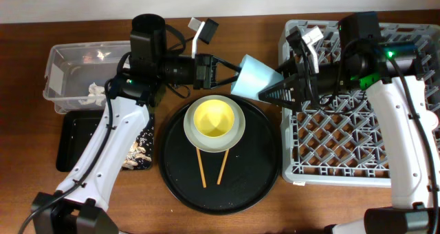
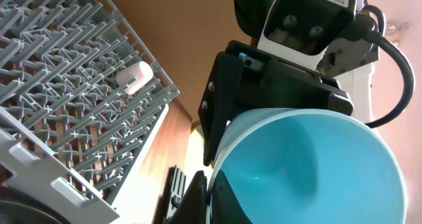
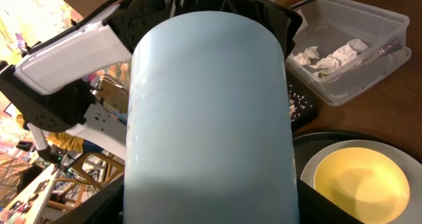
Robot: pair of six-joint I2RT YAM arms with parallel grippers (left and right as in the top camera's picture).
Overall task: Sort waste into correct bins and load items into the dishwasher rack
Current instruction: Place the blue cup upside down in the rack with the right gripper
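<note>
**Light blue cup caught between two arms, on its way to the rack**

The light blue cup [image 1: 253, 76] hangs tilted above the bench, between the round black tray [image 1: 258, 172] and the dishwasher rack [image 1: 357, 137]. Its mouth faces the left arm.

The left gripper [image 1: 230, 71] pinches the cup's rim, with one finger [image 2: 188, 194] outside the wall and the other apparently inside. The right gripper [image 1: 273, 93] sits at the base end, spread wide enough to flank the cup's body. I cannot tell whether it has actually clamped.

This looks like a handover for the loading step. Next, the right gripper needs a sure hold before the left lets go, and then it can carry the cup over the pegs.

The yellow bowl [image 1: 213, 117] and the plate [image 1: 237, 134] under it are not yet loaded.
</note>
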